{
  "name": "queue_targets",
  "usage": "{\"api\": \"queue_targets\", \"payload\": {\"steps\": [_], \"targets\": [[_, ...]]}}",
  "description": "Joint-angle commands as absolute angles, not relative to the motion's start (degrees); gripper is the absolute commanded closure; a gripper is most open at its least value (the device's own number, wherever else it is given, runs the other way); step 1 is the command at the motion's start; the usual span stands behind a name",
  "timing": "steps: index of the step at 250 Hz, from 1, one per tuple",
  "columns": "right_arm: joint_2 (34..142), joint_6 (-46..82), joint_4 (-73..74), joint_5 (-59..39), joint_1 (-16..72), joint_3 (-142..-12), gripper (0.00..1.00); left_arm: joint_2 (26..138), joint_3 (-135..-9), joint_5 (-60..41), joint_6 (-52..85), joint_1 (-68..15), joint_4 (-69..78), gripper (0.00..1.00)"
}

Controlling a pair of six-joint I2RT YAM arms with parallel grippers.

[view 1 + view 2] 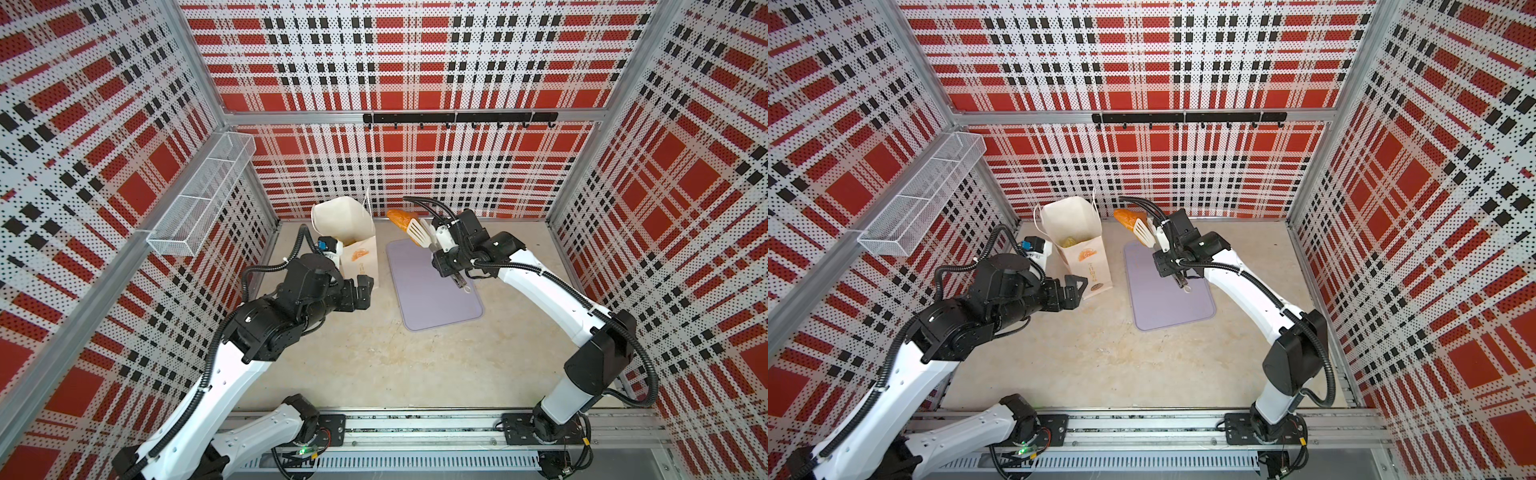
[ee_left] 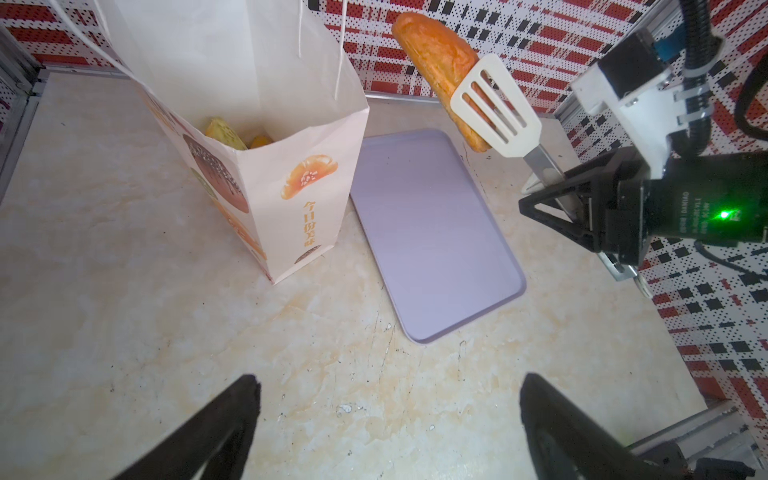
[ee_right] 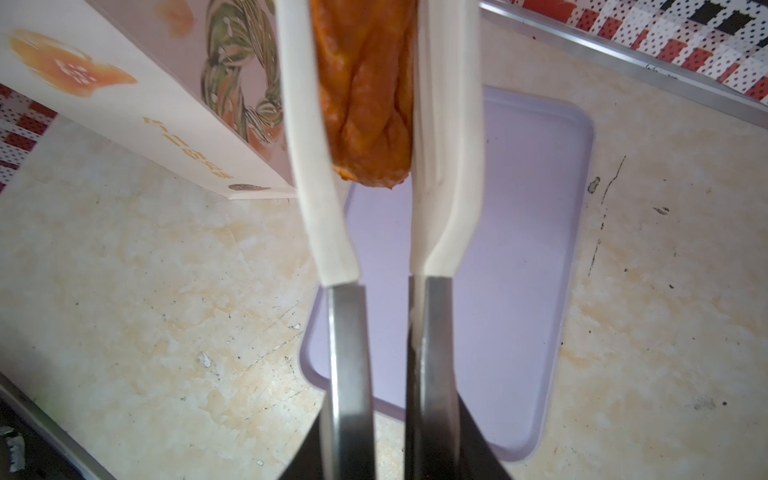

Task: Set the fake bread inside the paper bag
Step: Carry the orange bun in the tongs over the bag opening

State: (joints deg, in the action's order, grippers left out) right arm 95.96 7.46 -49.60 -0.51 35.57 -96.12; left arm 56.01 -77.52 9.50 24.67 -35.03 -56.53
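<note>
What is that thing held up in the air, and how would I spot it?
Find the tall cream paper bag standing beside the flat lilac tray. Over the tray's far end, white slotted tongs pinch a long roll: the only bread in mid-air, glossy orange-brown.

The paper bag (image 2: 291, 137) carries a vertical column of orange Chinese characters (image 2: 309, 224) beneath its bread print (image 2: 309, 176), starting 今日 with the rest unclear, while the white lettering on the right arm's black wrist housing (image 2: 698, 199) is too small to read.
</note>
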Motion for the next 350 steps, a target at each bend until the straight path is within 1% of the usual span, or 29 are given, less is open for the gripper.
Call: {"api": "queue_targets", "payload": {"steps": [1, 58, 113, 176, 216, 223, 311, 350], "targets": [[93.5, 9.0, -44.6, -3.2, 36.0, -99.9, 0.67, 56.0, -79.7, 8.5, 22.4, -33.3, -58.2, 0.01], [94.6, 10.8, -42.3, -5.9, 37.6, -105.4, 0.66, 54.9, -80.3, 9.5, 22.6, -30.0, -58.2, 0.01], [96.9, 11.9, -40.5, -7.8, 40.6, -111.0, 0.66, 53.0, -80.2, 9.4, 23.0, -24.8, -58.8, 0.01], [100.8, 12.5, -38.9, -9.9, 44.2, -115.5, 0.65, 52.5, -80.4, 6.1, 22.3, -19.1, -59.3, 0.0], [104.6, 12.8, -38.8, -10.8, 45.3, -118.5, 0.65, 52.4, -79.6, 4.3, 22.1, -17.8, -59.3, 0.01], [105.3, 12.8, -38.8, -10.9, 45.4, -119.1, 0.65, 52.3, -79.3, 4.1, 22.1, -16.1, -59.3, 0.01], [114.2, 12.9, -42.7, -11.7, 45.7, -127.2, 0.64, 51.0, -75.8, 2.2, 22.5, -14.3, -59.4, 0.01], [116.5, 13.0, -43.9, -11.1, 45.6, -129.2, 0.63, 50.4, -74.8, 1.8, 22.5, -13.9, -59.5, 0.01]]}}
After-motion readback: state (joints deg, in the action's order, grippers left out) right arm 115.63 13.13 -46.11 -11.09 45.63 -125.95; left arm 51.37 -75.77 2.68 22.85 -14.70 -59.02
